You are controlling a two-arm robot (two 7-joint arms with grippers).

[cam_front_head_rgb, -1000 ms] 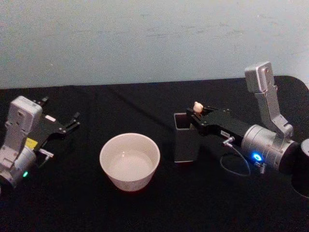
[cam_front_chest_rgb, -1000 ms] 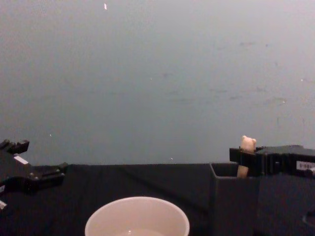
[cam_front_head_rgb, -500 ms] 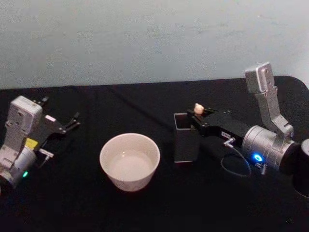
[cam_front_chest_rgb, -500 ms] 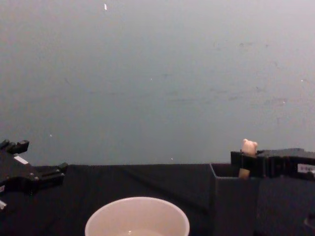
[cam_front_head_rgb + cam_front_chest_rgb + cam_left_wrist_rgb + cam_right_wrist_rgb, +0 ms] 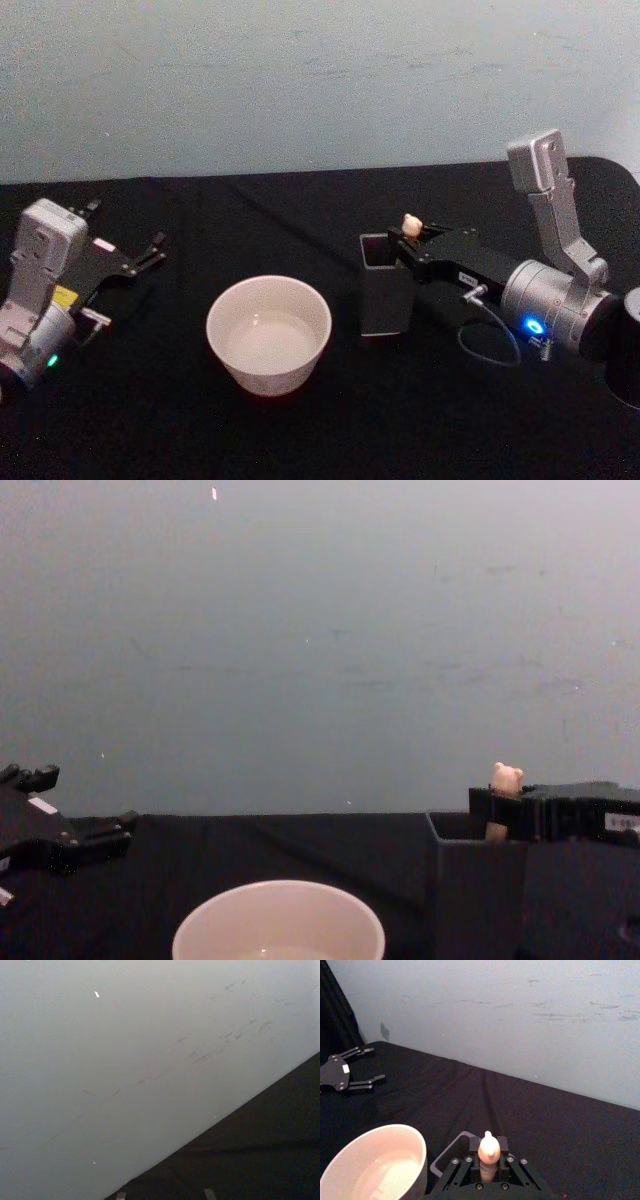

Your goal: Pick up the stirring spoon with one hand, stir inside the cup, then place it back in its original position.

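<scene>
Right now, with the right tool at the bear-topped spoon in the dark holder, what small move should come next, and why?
Probably opening the jaws. The right tool is shut on the beige bear-headed stirring spoon, whose shaft stands inside the tall dark grey square holder. Opening leaves the spoon standing in the holder, its original place, after the stirring in the wide cream-white cup. The left tool sits open, aside.

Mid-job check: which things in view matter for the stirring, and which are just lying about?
Job:
- stirring spoon, standing in the holder, bear head up
- right gripper, shut on the spoon's handle
- cup, left of the holder
- dark grey holder

Not in use:
- left gripper, open, parked at the table's left
- black tablecloth
</scene>
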